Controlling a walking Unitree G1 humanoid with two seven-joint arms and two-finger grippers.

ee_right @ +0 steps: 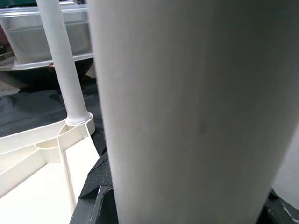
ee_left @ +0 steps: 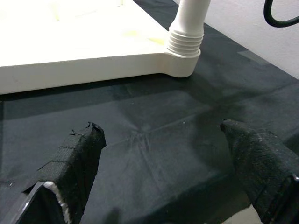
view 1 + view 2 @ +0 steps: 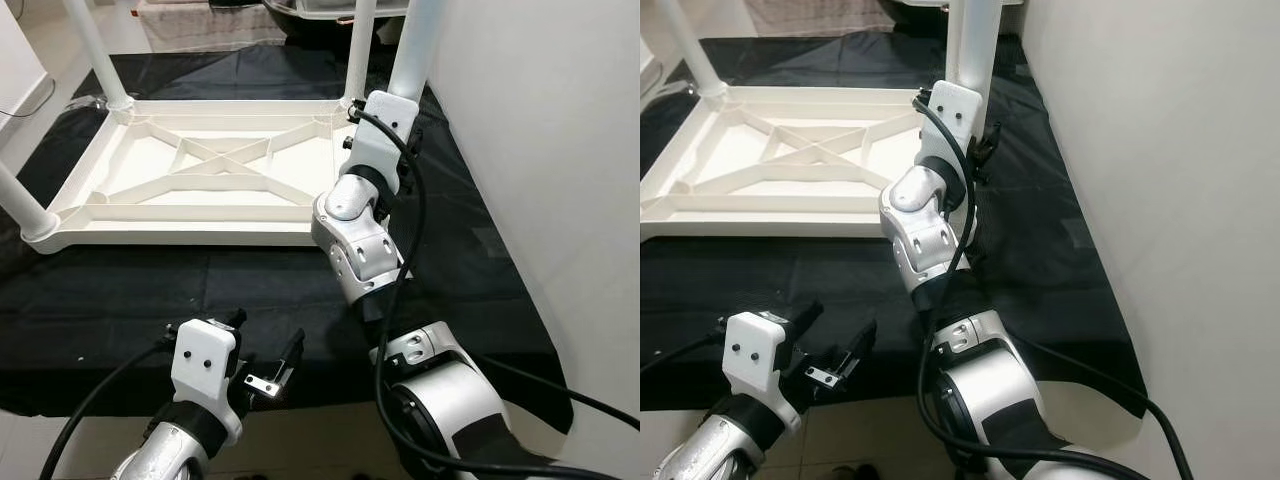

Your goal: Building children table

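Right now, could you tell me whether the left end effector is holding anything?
No, the left end effector is open, with just the black cloth between its fingers.

Legible text/labels/nos./brand marks: none. White plastic tabletop, upside down w/ legs: unmarked. Black floor cloth: unmarked. White camera housings on wrists: screw holes, no lettering. Clear bin at back: nothing readable.

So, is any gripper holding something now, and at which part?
The right gripper is around the table leg, low on the tube near the tabletop corner. The left gripper is open, holding nothing.
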